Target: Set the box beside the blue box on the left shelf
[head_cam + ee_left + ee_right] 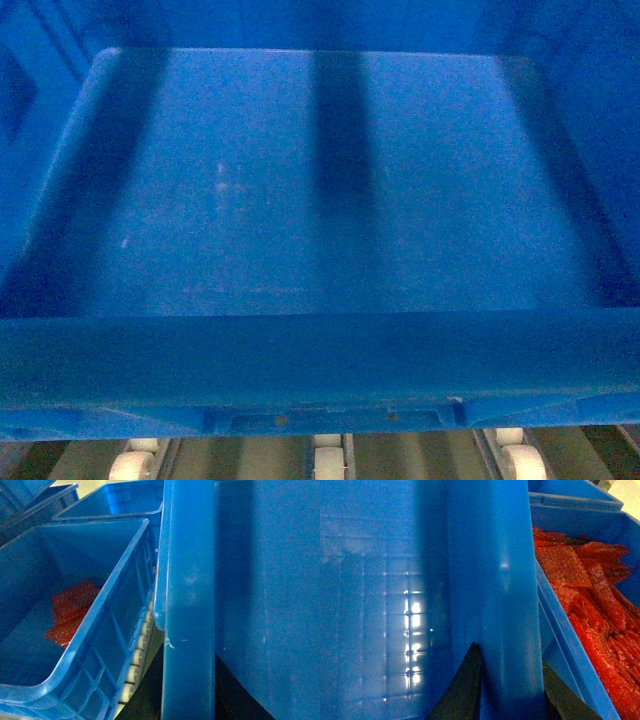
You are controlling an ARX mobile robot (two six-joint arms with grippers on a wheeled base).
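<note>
Head view: from above and very near, slanting down into the box point(320, 190), floor and near rim filling the picture, rollers point(327, 462) of the shelf just below the rim.

Left wrist view: close along the box's left rim point(189, 605), facing forward, with a neighbouring crate point(75, 645) at left and rollers point(137, 655) in the gap between.

Right wrist view: close along the right wall point(495, 595), gridded floor at left, another crate point(580, 670) of red bags at right, dark fingers point(465, 690) at the bottom edge.

Shared by all three: the same box.
</note>
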